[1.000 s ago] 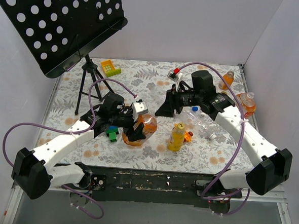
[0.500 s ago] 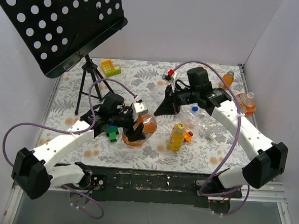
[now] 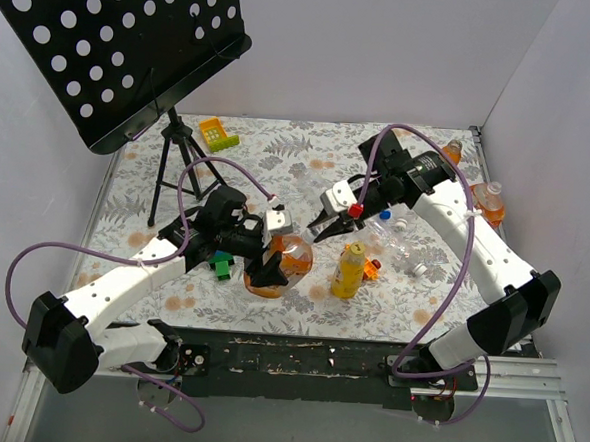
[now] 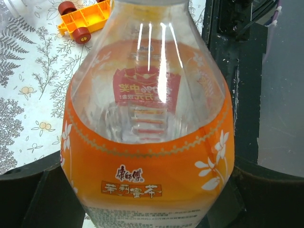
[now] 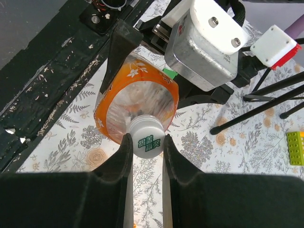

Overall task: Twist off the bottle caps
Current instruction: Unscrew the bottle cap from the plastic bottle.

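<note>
A floral tablecloth covers the table between plain white walls. A black perforated music stand rises behind and to the left of the orange-labelled bottle. The left gripper clamps that bottle's body, and the right gripper is nearly shut in front of the white cap at the bottle's neck, with neither finger holding it.

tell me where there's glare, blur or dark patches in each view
Left wrist: white glare streaks run down the clear upper part of the orange bottle; its label print is sharp. Right wrist: the white cap is in focus, green print crisp; the fingers in front of it are near-black. Top external: even light, soft shadows, no blur.
</note>
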`<state>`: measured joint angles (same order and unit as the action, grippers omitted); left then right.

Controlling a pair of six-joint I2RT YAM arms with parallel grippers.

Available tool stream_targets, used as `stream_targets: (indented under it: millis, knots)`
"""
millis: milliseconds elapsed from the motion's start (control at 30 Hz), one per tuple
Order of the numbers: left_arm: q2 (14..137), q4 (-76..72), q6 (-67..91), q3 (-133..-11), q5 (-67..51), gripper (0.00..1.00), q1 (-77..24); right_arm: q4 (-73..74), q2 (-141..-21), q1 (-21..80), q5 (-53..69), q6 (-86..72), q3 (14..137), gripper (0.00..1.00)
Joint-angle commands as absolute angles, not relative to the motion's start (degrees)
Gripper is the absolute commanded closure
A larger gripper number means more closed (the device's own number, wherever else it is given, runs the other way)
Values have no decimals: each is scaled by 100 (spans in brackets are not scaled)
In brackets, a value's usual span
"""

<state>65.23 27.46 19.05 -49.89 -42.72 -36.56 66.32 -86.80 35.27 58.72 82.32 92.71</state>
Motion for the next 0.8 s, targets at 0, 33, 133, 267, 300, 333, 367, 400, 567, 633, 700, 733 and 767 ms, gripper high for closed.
stream_targets:
  millis: [0, 33, 133, 267, 300, 333, 367, 400, 567, 633, 700, 733, 767]
  knots:
    - [6205, 2444, 2039, -5282, -4325, 100, -3621, 6120, -8482, 3533, 6108, 7791, 9326, 76]
    - [6188, 2409, 2048, -5256, -4220, 100, -3621, 5778, -8368, 3533, 6065, 7169, 9203, 68]
    - [6144, 2364, 2083, -5230, -4079, 100, -3630, 4704, -8034, 3525, 5880, 5646, 8869, 40]
    - [6074, 2268, 2153, -5194, -3956, 100, -3630, 3957, -7787, 3489, 5643, 4091, 8833, 28]
    - [6056, 2259, 2171, -5168, -3929, 100, -3630, 3764, -7709, 3472, 5582, 3600, 8772, 28]
    - [6047, 2233, 2188, -5159, -3903, 100, -3630, 3353, -7612, 3454, 5520, 2820, 8667, 28]
    - [6029, 2224, 2215, -5150, -3868, 100, -3630, 2940, -7516, 3437, 5424, 2230, 8483, 29]
    - [6021, 2215, 2241, -5150, -3850, 100, -3630, 2457, -7384, 3437, 5188, 1275, 8247, 29]
    - [6029, 2136, 2294, -5176, -3762, 100, -3630, 1547, -7075, 3419, 4175, -1184, 7331, 33]
    - [6064, 2118, 2320, -5212, -3727, 100, -3630, 1556, -7093, 3419, 4140, -1283, 7234, 33]
    - [6117, 2109, 2329, -5256, -3718, 100, -3630, 1564, -7128, 3419, 4096, -1415, 7181, 33]
    - [6152, 2101, 2338, -5265, -3709, 100, -3639, 1556, -7154, 3428, 4070, -1424, 7155, 33]
    - [6170, 2101, 2338, -5282, -3709, 100, -3630, 1564, -7180, 3428, 4069, -1459, 7137, 33]
